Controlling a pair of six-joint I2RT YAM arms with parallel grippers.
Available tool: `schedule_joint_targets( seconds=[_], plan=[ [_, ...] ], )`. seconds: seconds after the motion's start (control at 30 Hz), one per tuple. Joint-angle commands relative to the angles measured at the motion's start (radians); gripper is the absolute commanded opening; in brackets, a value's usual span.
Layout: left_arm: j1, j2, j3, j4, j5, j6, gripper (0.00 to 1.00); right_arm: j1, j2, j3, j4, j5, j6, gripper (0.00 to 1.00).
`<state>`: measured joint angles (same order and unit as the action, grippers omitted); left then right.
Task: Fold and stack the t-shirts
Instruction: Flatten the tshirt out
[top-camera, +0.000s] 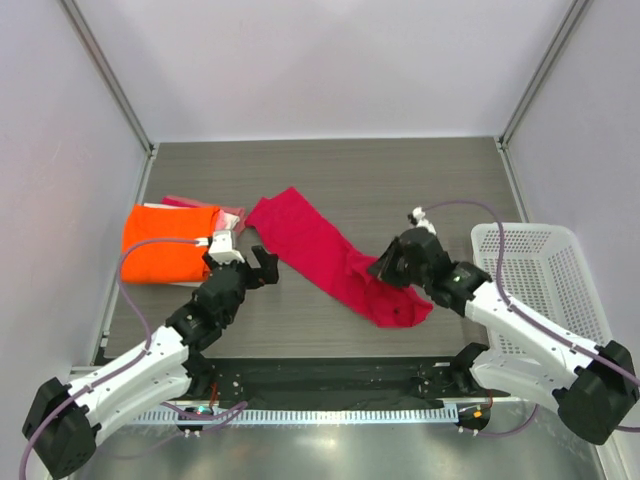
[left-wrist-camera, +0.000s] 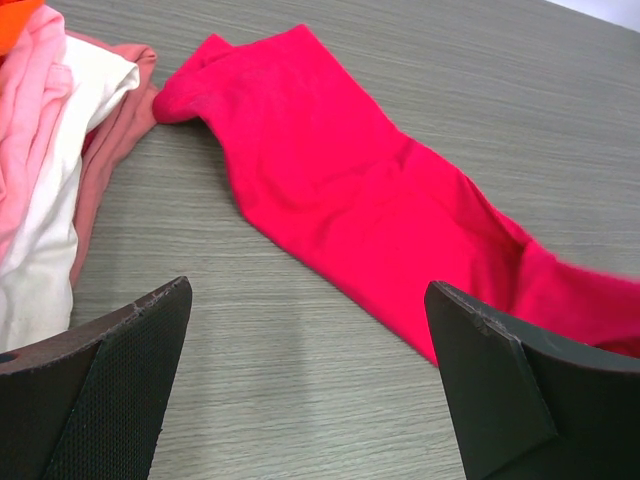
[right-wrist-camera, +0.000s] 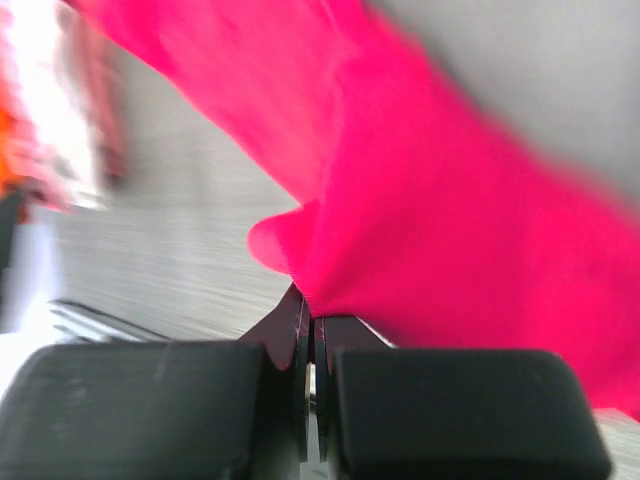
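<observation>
The crimson-red t-shirt (top-camera: 310, 245) lies as a long crumpled strip running diagonally across the table's middle. My right gripper (top-camera: 386, 268) is at its near right end, jaws pressed together on a pinch of the red cloth (right-wrist-camera: 450, 200), which hangs from the right gripper (right-wrist-camera: 310, 305) tips. The orange t-shirt (top-camera: 165, 243) lies folded at the left, with the pale pink and white t-shirt (top-camera: 228, 214) beside it. My left gripper (top-camera: 257, 268) hovers open over bare table near them. In the left wrist view, the left gripper (left-wrist-camera: 305, 300) is wide apart, the red t-shirt (left-wrist-camera: 340, 190) ahead, the pink and white t-shirt (left-wrist-camera: 50, 150) at left.
A white lattice basket (top-camera: 520, 232) stands at the table's right edge, just right of my right arm. Grey walls and metal posts enclose the table on three sides. A black strip runs along the near edge between the arm bases.
</observation>
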<state>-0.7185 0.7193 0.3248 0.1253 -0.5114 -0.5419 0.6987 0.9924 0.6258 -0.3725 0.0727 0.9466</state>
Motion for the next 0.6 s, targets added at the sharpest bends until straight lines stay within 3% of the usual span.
schedule_joint_targets(
  seconds=[0.0,0.2,0.47,0.57],
  plan=[
    [0.002,0.031,0.039,0.072,-0.032,0.007,1.0,-0.086,0.017,0.211,-0.075,-0.042,-0.123,0.01],
    [0.001,0.111,0.094,0.055,-0.046,-0.026,0.99,-0.174,0.101,0.309,-0.118,-0.237,-0.189,0.01],
    [0.001,0.313,0.302,-0.076,-0.033,-0.085,1.0,-0.197,0.011,0.196,-0.095,-0.209,-0.193,0.01],
    [0.002,0.454,0.455,-0.235,-0.044,-0.113,1.0,-0.25,0.006,0.256,-0.108,-0.202,-0.215,0.01]
  ],
)
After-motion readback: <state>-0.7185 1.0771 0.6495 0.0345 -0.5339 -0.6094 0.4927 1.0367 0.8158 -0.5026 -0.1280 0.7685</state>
